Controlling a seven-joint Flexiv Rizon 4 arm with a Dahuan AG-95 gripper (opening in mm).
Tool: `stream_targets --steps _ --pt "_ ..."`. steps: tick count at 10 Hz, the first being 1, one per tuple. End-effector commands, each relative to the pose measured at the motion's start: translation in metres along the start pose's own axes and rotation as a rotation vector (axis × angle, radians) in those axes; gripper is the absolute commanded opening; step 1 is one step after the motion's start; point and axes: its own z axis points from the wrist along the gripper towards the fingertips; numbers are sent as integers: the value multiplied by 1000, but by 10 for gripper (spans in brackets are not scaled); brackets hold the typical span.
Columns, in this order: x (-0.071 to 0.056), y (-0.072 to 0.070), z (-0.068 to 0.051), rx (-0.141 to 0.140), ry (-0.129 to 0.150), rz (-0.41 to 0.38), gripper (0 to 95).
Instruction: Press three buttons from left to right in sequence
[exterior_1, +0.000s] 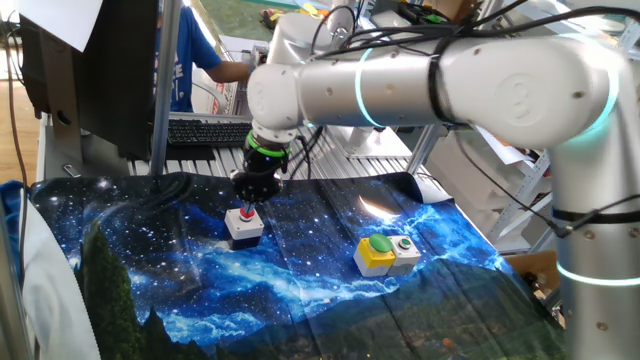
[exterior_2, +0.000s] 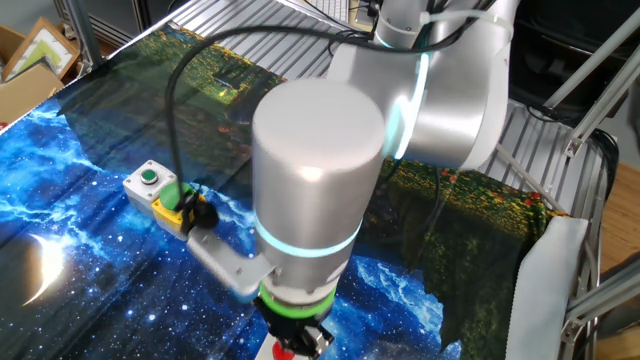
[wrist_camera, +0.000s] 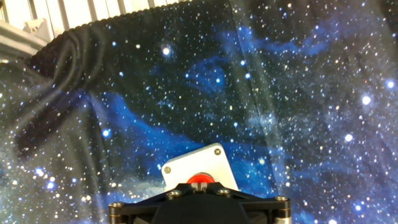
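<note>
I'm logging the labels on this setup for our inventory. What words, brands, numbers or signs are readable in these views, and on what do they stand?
None can be read.
Red button's grey-white box: plain lid, no marking.
Yellow box with green dome and white box with small green cap: no lettering visible.
Arm's round joint cover: faint embossed emblem, too blurred to read.
Keyboard behind the table: keys too small to read.

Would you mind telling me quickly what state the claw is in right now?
Claw: closed, holding nothing, pointing down right above the red button.
</note>
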Motion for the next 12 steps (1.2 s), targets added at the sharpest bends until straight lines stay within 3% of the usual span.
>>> stream_targets --steps 1,4,6,9,12 --pt "-4 2 48 -1 13 3 0" --pt "-6 4 36 -10 33 17 0" --pt "-7 5 18 -14 36 17 0" --pt "-8 6 15 -10 37 26 0" --pt "-8 6 15 0 91 18 0"
